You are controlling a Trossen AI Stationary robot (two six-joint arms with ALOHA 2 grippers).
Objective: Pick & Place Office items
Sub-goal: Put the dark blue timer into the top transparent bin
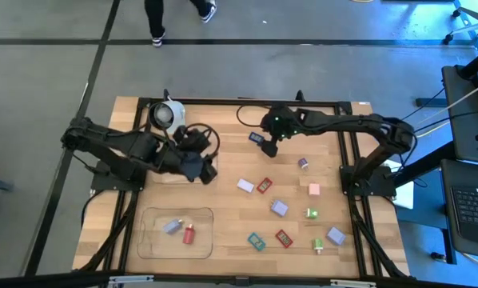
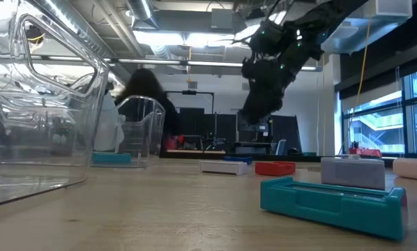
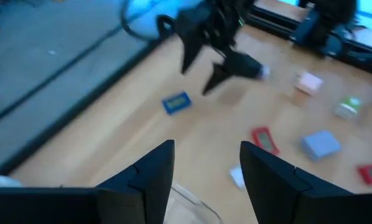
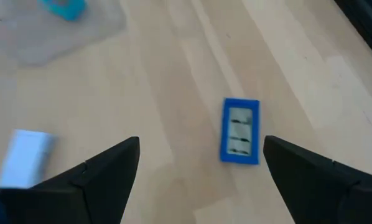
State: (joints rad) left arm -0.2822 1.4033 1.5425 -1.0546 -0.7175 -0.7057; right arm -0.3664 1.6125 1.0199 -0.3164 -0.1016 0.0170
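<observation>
Several tiny office pieces lie flat on the wooden table: a blue one, lavender ones, red ones, a pink one, two green ones and a teal one. My right gripper is open and empty and hovers above the table next to the blue piece, which shows between and ahead of its fingers in the right wrist view. My left gripper is open and empty at the table's left middle, facing the right gripper.
A clear tray at the near left holds a lavender piece and a red piece. A second clear tray with a teal piece lies by my left gripper. A white round cup-like object stands at the far left.
</observation>
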